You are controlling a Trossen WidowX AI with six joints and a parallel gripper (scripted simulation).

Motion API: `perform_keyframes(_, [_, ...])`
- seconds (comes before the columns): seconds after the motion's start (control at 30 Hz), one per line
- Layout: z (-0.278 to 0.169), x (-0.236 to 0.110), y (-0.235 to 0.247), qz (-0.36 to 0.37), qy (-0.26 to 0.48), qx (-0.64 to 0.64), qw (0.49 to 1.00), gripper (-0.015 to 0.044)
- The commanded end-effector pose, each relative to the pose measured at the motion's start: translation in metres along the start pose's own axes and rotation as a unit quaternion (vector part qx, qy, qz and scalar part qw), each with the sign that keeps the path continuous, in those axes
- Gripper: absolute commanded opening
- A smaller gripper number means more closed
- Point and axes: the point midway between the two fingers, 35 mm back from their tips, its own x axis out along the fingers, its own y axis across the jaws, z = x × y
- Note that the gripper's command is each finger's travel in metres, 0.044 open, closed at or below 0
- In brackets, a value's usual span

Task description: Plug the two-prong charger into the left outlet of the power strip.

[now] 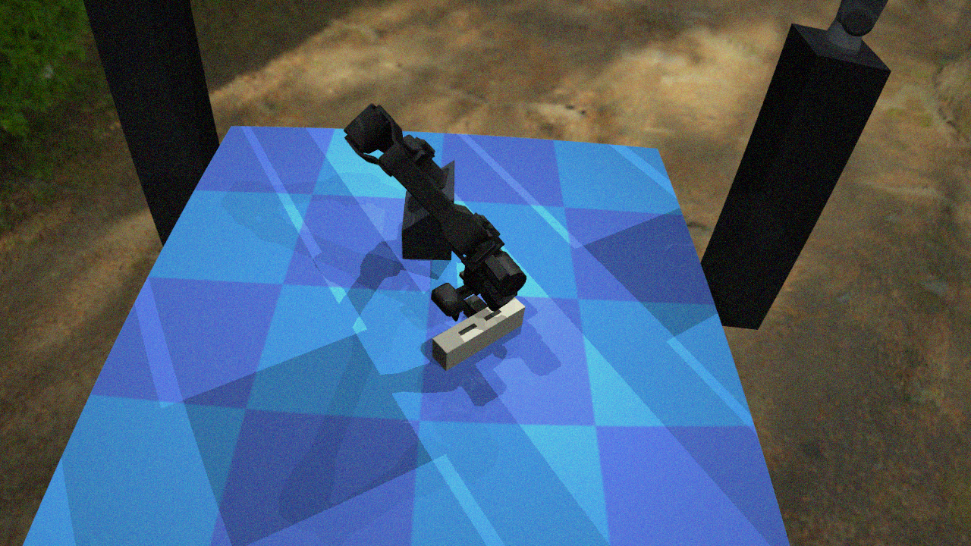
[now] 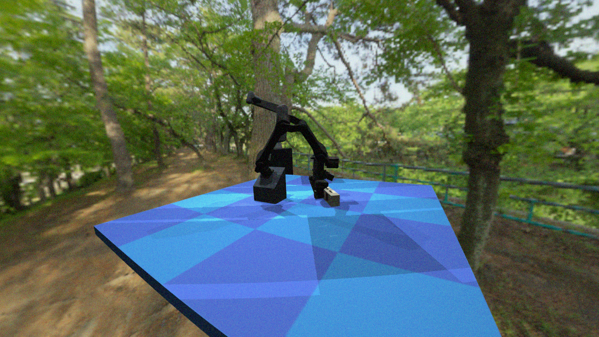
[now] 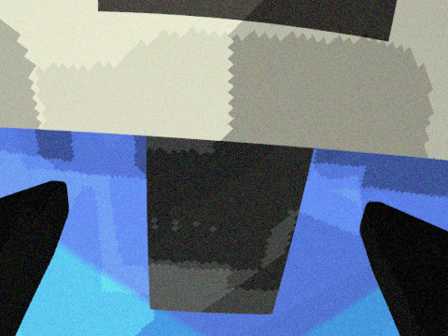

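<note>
The beige power strip (image 1: 456, 350) (image 2: 332, 197) (image 3: 156, 88) lies on the blue patterned table (image 1: 271, 434) (image 2: 293, 293), with dark slots on its top. The dark grey charger (image 3: 224, 224) shows in the wrist view between my fingers, one end meeting the strip's edge. I cannot tell how deep its prongs sit. My gripper (image 1: 477, 310) (image 2: 319, 193) (image 3: 219, 207) hangs low over the strip's far end. It is open wide, and both black fingers stand clear of the charger's sides. In the top and exterior views the gripper hides the charger.
The arm's black base block (image 1: 424, 237) (image 2: 270, 188) stands behind the strip. Two tall black posts (image 1: 152, 101) (image 1: 790, 176) stand at the table's far corners. The table edges drop off on all sides.
</note>
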Motion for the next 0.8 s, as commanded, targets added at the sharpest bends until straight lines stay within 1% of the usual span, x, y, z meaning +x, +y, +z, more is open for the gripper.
perform_keyframes(0.0, [-0.001,0.000,0.001,0.001,-0.001,-0.002,1.000,0.0440])
perform_keyframes(0.77, [-0.025,0.002,0.000,0.001,0.000,-0.003,1.000,0.0440])
